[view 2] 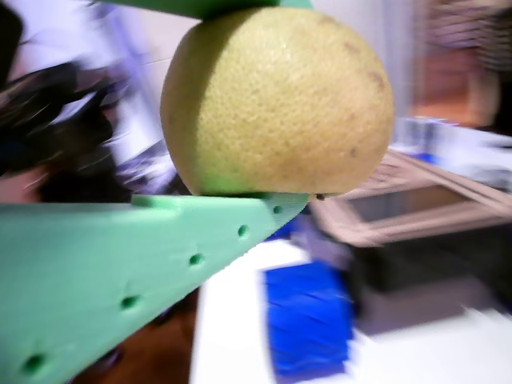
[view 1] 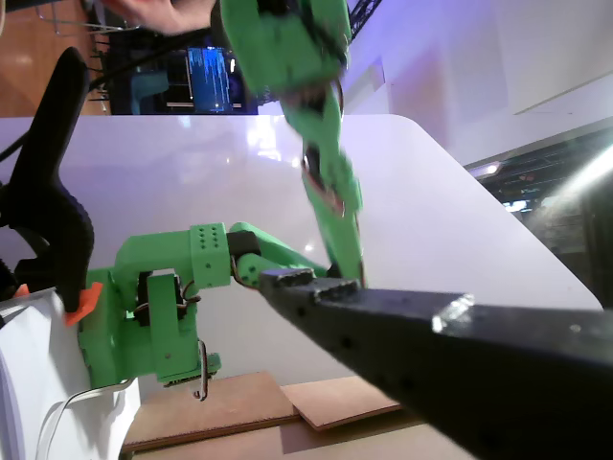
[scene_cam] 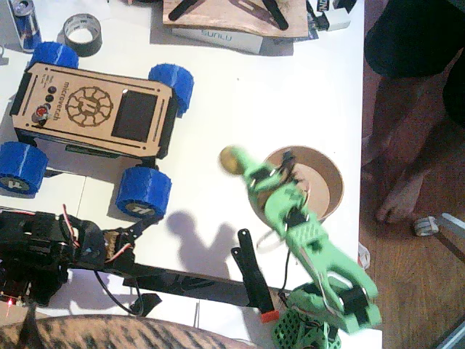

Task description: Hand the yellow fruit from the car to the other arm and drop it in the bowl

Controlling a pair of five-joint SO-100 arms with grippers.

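A: Item one, the yellow fruit (scene_cam: 232, 159)?
B: Held off the desk (scene_cam: 290, 87) in the right tool (scene_cam: 237, 161), just left of the bowl (scene_cam: 330, 171) and right of the car (scene_cam: 98, 109). In a wrist view the yellow fruit (view 2: 276, 100) is pinched between two green fingers (view 2: 144, 272), one above and one below, both pressed against its skin.

A: Item two, the right arm (scene_cam: 312, 247)?
B: Bright green, rising from the desk's near edge and leaning up and left across the bowl's left rim. In a wrist view the same green arm (view 1: 321, 144) shows blurred against the white desk.

A: Item three, the left tool (scene_cam: 134, 231)?
B: Black, low at the desk's near left edge, close to the car's near right wheel (scene_cam: 143, 193). Nothing is seen in it; how far its jaws stand apart I cannot tell. In a wrist view only one black finger (view 1: 402, 335) shows.

A: Item four, the car?
B: Plywood top, four blue wheels, standing at the far left of the desk, its deck bare.

A: Item five, the bowl?
B: Round, light brown, at the desk's right edge, partly covered by the green arm.

A: Sundries?
B: A grey tape roll (scene_cam: 82, 33) and a can (scene_cam: 27, 22) beyond the car; a black clamp (scene_cam: 254, 280) at the near edge; a person's bare foot (scene_cam: 399, 203) on the floor to the right.
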